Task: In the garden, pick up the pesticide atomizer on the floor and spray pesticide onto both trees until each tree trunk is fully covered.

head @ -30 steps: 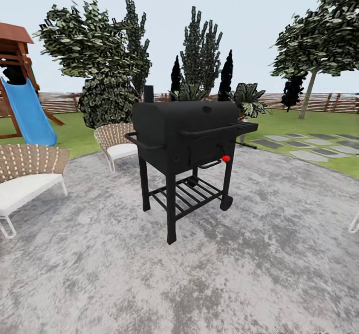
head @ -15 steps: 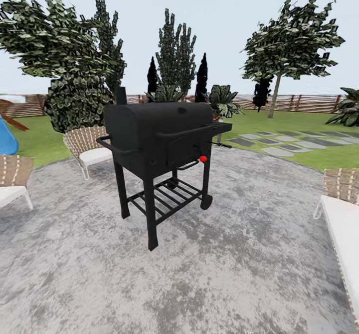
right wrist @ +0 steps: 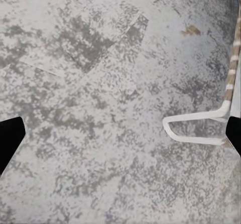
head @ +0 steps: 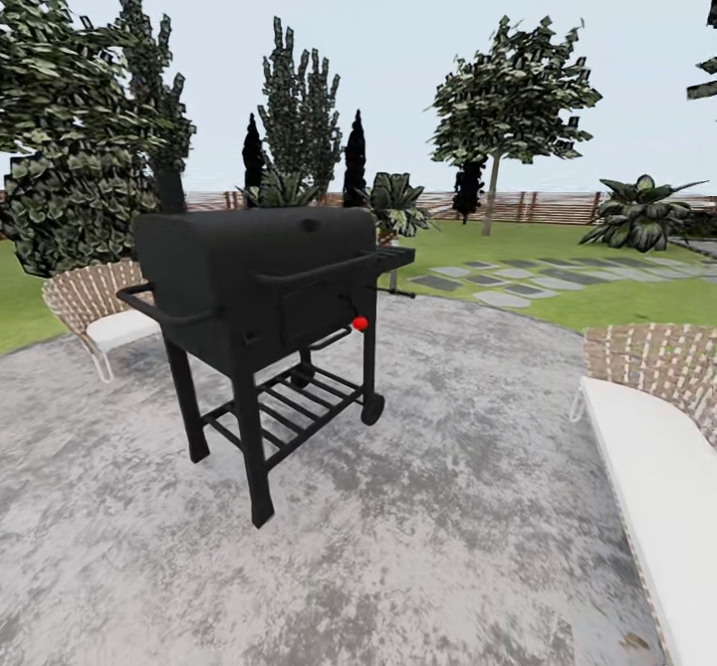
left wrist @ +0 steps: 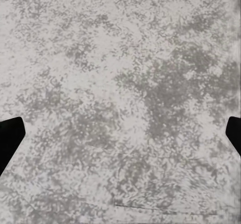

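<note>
Panning right since 1 s ago, the head camera now sets the black barrel grill on 4 legs [head: 264,293] left of centre on the mottled grey paved patio [head: 448,507]. 1 broad-leaved tree with a bare trunk [head: 490,198] stands on the lawn [head: 597,298] beyond the grill, to its right. Both grippers' jaws are spread wide over paving.

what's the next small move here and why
Probably keep turning and roll past the black grill toward the lawn. A broad-leaved tree with a bare trunk stands beyond the stepping stones, and both wrist views look down on mottled paving with a white metal seat leg between the right gripper's wide-open jaws.
</note>
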Controlling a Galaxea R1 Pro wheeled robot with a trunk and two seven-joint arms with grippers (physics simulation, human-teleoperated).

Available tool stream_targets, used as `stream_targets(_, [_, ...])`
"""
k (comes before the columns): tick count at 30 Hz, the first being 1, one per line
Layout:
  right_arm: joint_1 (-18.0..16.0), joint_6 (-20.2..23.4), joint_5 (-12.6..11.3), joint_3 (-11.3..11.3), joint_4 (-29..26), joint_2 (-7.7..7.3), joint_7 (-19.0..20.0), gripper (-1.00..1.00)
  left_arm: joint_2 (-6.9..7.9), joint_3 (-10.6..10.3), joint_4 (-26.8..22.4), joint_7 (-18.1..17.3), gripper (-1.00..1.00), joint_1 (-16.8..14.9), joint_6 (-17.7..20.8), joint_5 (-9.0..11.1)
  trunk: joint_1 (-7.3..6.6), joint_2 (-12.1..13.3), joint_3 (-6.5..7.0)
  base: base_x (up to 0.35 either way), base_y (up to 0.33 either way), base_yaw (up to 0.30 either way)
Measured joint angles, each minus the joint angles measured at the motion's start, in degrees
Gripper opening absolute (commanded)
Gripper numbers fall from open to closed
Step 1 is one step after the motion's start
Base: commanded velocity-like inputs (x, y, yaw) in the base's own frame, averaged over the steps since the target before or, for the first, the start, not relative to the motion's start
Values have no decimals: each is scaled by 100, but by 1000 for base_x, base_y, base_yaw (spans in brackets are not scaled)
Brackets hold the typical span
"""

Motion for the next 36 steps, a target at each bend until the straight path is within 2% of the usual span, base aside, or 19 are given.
stream_targets(4, [0,0,0,0,0,0,-2,100,0,0,0,0,100,0,0,0,0,0,13,275,0,-295])
stream_targets(9, [0,0,0,0,0,0,0,100,0,-1,0,0,100,0,0,0,0,0,28,-52,0,-295])
stream_targets(24, [0,0,0,0,0,0,0,100,0,1,0,0,100,0,1,0,0,0,75,-279,-169,-295])
stream_targets(30, [0,0,0,0,0,0,0,100,0,-1,0,0,100,0,1,0,0,0,94,-309,-46,-292])
stream_targets(36, [0,2,16,0,20,-4,6,100,0,-1,0,0,100,0,1,6,0,0,103,-340,-6,-101])
